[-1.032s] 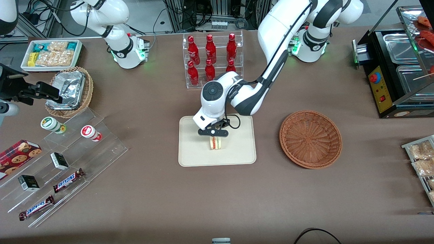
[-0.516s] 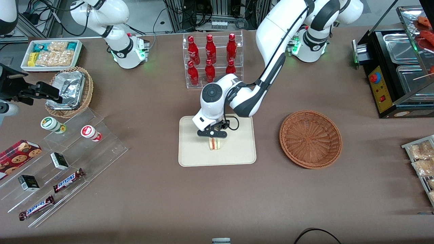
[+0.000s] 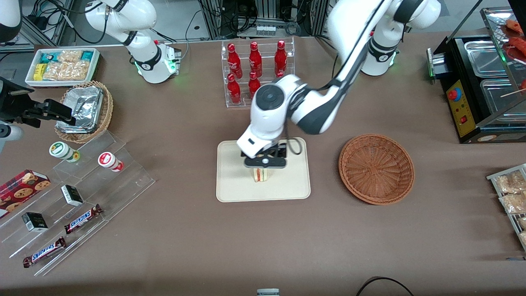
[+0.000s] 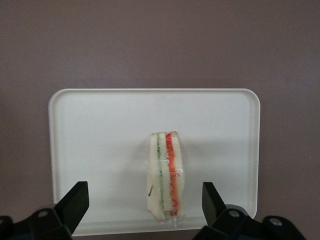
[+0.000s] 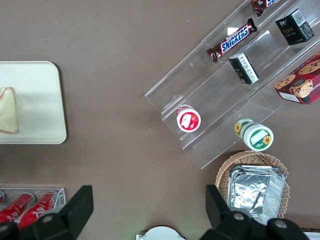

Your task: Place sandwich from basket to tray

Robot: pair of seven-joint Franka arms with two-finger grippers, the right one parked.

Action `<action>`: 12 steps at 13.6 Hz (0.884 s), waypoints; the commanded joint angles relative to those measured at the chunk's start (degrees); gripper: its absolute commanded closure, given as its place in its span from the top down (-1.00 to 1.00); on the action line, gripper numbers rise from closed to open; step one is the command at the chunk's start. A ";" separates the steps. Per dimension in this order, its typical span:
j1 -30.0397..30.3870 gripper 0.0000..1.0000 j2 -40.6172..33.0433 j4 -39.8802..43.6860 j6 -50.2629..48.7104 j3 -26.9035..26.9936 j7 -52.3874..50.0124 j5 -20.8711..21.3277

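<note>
The sandwich (image 3: 260, 175) stands on edge on the cream tray (image 3: 230, 185), its red and green layers facing the front camera. It also shows in the left wrist view as the sandwich (image 4: 166, 175) on the tray (image 4: 100, 130), and in the right wrist view as the sandwich (image 5: 8, 111) on the tray (image 5: 40, 100). My left gripper (image 3: 264, 163) hovers above it, open, its fingertips (image 4: 75, 200) wide apart on either side with clear gaps and nothing held. The reddish-brown basket (image 3: 376, 168) sits empty beside the tray, toward the working arm's end.
A clear rack of red bottles (image 3: 257, 70) stands farther from the front camera than the tray. Stepped acrylic shelves with snacks (image 3: 74, 197), a foil-lined tan basket (image 3: 84, 111) and a white snack bin (image 3: 61, 65) lie toward the parked arm's end. A black warmer (image 3: 481, 82) stands toward the working arm's end.
The gripper let go of the sandwich and rose above it; the arm's wrist lifted and swung slightly toward the working arm's end. The sandwich stays on the tray.
</note>
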 commanded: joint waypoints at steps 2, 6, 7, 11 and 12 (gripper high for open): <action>9.88 1.00 -13.96 -7.96 -6.94 -0.37 -1.08 -0.04; 21.04 1.00 -23.29 -10.97 -15.01 -0.37 11.37 -0.30; 23.42 1.00 -25.31 -11.06 -17.22 -0.37 14.80 -0.39; 33.52 1.00 -31.65 -11.15 -26.54 -0.37 33.42 -4.78; 35.64 1.00 -32.53 -11.06 -27.86 -0.37 36.68 -5.13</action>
